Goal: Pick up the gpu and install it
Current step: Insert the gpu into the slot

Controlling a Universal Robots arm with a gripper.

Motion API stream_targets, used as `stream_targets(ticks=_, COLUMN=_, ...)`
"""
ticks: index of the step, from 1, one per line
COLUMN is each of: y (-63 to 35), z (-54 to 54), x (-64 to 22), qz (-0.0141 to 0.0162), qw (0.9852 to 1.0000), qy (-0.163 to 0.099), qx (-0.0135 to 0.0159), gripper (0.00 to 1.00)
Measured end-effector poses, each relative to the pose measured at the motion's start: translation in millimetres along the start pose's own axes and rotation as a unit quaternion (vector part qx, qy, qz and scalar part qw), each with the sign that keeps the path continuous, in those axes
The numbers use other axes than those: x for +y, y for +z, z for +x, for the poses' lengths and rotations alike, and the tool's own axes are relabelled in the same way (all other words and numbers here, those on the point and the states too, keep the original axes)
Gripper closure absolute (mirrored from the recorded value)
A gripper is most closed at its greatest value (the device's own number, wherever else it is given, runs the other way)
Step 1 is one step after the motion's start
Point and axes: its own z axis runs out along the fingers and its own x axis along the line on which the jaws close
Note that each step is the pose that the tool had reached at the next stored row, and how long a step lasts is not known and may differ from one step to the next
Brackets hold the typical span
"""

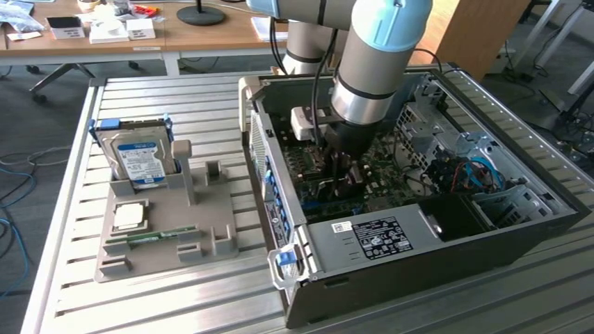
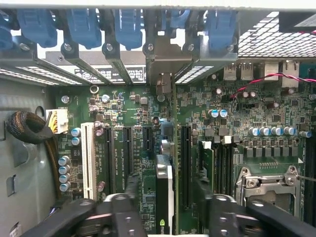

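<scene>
The gpu (image 2: 165, 190) is edge-on in the wrist view. It stands upright on the green motherboard (image 2: 123, 113) in a slot, and its silver end bracket (image 2: 165, 64) sits against the case's rear wall. My gripper (image 2: 166, 185) straddles the card with its jaws apart. Both black fingers (image 2: 132, 190) stand clear of the card, with a gap on each side. In the exterior view my gripper (image 1: 341, 177) reaches down inside the open computer case (image 1: 519, 229), just above the motherboard.
A grey parts holder (image 1: 213, 240) lies on the slatted table at the exterior view's left. It carries a silver hard drive with a blue label (image 1: 139, 156), a processor (image 1: 128, 217) and a narrow memory stick (image 1: 153, 236). Blue slot latches (image 2: 123, 24), a white slot (image 2: 89, 158) and the processor socket (image 2: 266, 182) surround the card.
</scene>
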Motion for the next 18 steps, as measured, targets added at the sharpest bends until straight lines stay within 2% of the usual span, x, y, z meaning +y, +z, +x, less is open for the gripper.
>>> stream_targets(ticks=1, y=0.0, z=0.0, x=0.0, qz=0.0, qw=1.0, qy=0.0, qx=0.0, gripper=0.43)
stream_targets(ticks=2, y=0.0, z=0.0, x=0.0, qz=0.0, qw=1.0, qy=0.0, qx=0.0, gripper=0.37)
stream_targets(ticks=9, y=-3.4, z=-0.2, x=0.0, qz=0.0, qw=1.0, qy=0.0, qx=0.0001, gripper=0.37)
stream_targets(ticks=18, y=-33.2, z=-1.7, x=0.3, qz=0.0, qw=1.0, qy=0.0, qx=0.0, gripper=0.37)
